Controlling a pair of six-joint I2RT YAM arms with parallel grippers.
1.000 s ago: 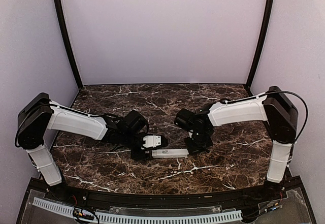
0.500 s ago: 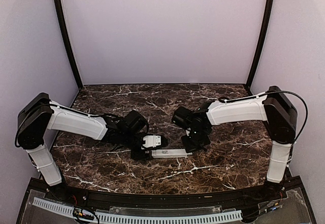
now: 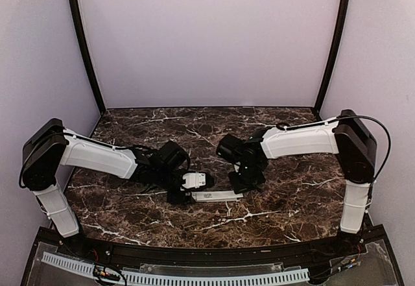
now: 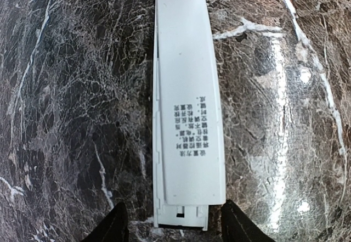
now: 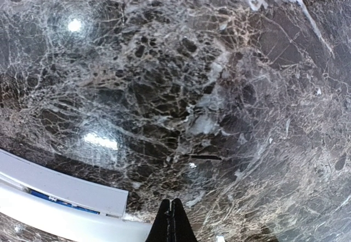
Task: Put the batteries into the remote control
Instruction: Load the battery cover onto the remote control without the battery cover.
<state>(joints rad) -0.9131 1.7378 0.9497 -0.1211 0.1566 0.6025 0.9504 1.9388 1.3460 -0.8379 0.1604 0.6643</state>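
The dark marble table (image 3: 298,202) carries the white remote control (image 3: 219,196), lying flat with one end between the spread fingers of the left gripper (image 4: 175,228), and bare marble shows beside it there. The right gripper (image 5: 171,223) is pinched together on nothing, its tip just beside the remote's other end. There the blue batteries (image 5: 60,201) show through a slit along its side.

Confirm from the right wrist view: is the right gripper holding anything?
No, the right gripper is shut on itself, with nothing caught between its tips.
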